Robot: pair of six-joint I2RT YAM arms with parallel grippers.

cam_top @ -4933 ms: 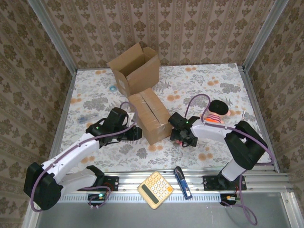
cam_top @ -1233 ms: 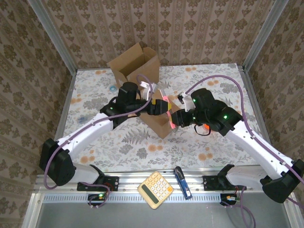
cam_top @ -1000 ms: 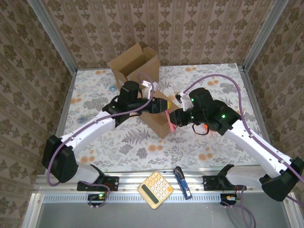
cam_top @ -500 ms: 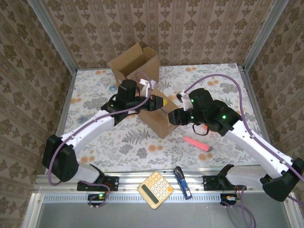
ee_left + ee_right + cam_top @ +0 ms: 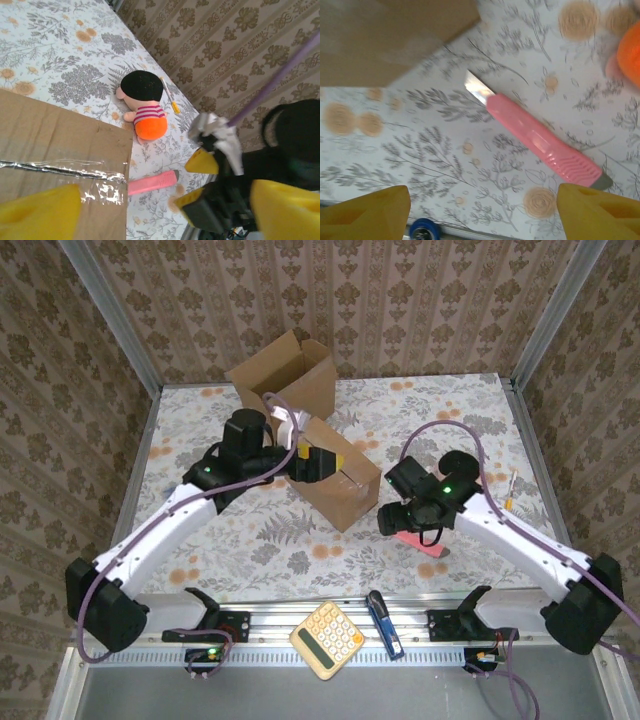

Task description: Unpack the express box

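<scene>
At the back left of the flowered tabletop (image 5: 270, 540), an open, upright brown cardboard carton (image 5: 285, 390). Just in front of it, the left pincer (image 5: 322, 462), spread wide, yellow foam fingertips (image 5: 40, 212) far apart with nothing between them, poised over the top of the sealed brown cardboard express box (image 5: 340, 495). No contact with the box. Box lying near the middle of the tabletop, flaps closed, a strip of clear tape (image 5: 60, 167) along the seam. To the right of the box, the right pincer (image 5: 482, 207), also wide and holding nothing, hanging above a pink utility knife (image 5: 540, 137). Knife flat on the tabletop near the box's corner, short blade out and aimed toward the box. Farther right, a small plush doll (image 5: 142, 107) with black hair, striped shirt and orange bottom, on its side, a thin pen (image 5: 167, 95) just beyond it.
</scene>
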